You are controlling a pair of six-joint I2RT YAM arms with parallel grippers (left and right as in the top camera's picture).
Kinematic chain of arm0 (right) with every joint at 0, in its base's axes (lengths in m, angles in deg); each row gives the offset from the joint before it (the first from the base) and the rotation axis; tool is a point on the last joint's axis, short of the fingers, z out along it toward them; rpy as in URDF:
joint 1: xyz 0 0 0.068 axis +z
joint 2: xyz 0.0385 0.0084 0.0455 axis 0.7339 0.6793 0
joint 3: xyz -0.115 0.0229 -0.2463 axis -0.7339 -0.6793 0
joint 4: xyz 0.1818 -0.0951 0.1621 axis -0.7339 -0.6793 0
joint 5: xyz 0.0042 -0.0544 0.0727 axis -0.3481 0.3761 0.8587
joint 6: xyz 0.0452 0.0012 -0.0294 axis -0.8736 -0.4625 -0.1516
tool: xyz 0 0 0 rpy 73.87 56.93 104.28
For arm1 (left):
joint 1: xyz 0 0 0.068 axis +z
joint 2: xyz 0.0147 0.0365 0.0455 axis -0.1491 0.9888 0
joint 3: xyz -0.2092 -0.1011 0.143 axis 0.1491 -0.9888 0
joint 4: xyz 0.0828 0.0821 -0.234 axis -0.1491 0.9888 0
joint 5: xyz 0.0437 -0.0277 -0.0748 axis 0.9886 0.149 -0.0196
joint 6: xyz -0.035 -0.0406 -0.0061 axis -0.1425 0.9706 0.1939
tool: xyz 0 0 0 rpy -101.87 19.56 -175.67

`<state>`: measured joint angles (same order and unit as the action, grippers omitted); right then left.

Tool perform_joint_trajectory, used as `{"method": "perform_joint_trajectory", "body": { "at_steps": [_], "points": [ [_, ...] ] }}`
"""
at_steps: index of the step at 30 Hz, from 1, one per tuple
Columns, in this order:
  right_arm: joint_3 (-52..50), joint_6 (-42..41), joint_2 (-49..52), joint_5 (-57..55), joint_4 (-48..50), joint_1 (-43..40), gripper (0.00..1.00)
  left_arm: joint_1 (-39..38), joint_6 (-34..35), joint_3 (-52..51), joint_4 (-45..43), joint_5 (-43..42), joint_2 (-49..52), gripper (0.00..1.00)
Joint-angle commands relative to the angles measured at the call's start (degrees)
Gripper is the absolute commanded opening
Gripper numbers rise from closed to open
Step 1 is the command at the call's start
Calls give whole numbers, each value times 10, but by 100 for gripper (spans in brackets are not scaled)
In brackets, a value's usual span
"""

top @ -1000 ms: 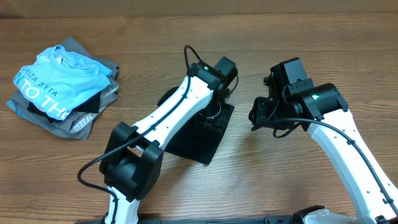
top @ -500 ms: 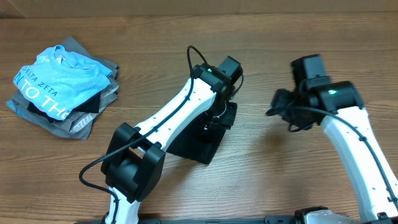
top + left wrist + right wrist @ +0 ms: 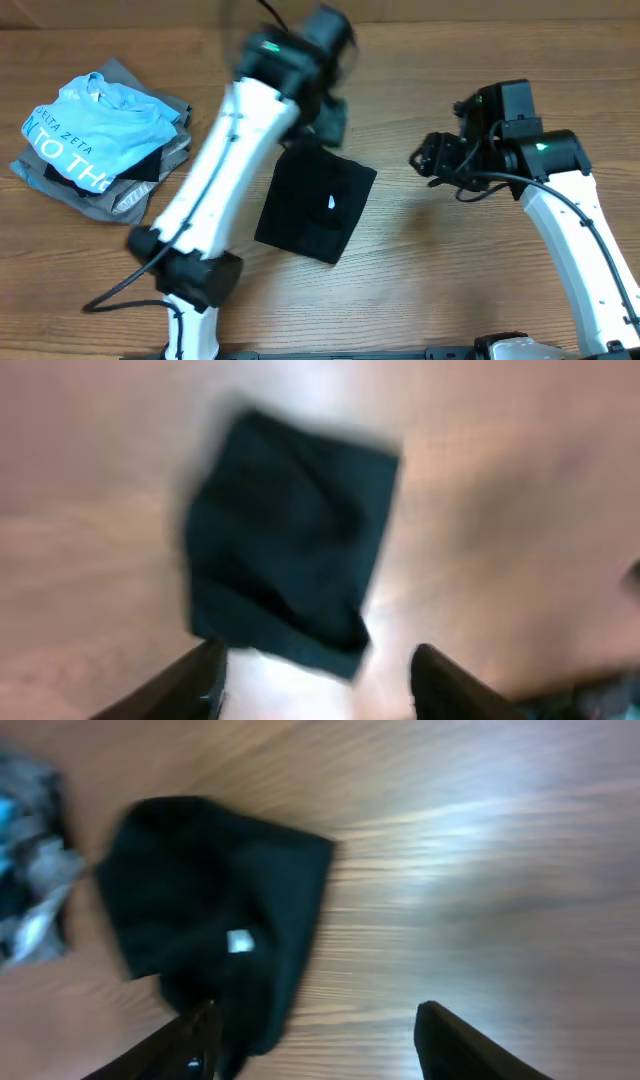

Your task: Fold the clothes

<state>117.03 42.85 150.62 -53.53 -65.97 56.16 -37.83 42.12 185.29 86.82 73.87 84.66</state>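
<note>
From overhead, the black T-shirt [image 3: 315,210] lies folded into a compact rectangle mid-desk [image 3: 450,290], white label [image 3: 331,205] facing up. The blurred left arm [image 3: 240,150] is just beside it and the right arm [image 3: 560,200] well apart. A light-blue tee [image 3: 95,135] tops grey garments [image 3: 130,200] far left. In the left wrist view, the left jaws stand open and empty above the shirt. In the right wrist view, the right jaws are likewise open and hold nothing.
</note>
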Motion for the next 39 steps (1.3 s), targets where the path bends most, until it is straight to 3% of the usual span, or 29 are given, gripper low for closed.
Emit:
{"method": "perform_joint_trajectory", "body": {
  "at_steps": [1,4,9,19,21,22,24,26,29,35,39],
  "points": [
    [-13,26,-12,111,46,48,65,58,-28,74,7,54,-45,66],
    [-20,-4,-1,96,95,116,65,111,-30,96,7,52,-80,68],
    [-20,-131,53,-20,125,202,65,152,-73,95,7,52,-136,61],
    [-20,-230,181,-16,218,254,62,152,-72,37,7,130,-276,66],
    [-20,-230,187,-12,240,254,51,152,-72,6,7,143,-294,66],
    [-20,-229,187,-17,249,251,32,152,-73,-29,7,145,-306,67],
    [-19,-219,185,-26,245,242,18,152,-73,-70,7,141,-313,68],
    [-19,-197,180,-33,218,220,8,152,-73,-124,7,115,-314,68],
    [-19,-174,171,-45,174,181,4,152,-71,-189,7,94,-312,68],
    [-19,-107,161,-40,127,97,6,148,-67,-325,-20,63,-306,68],
    [-19,-64,161,-29,121,67,24,144,-67,-426,-78,20,-306,68]
  ]
}}
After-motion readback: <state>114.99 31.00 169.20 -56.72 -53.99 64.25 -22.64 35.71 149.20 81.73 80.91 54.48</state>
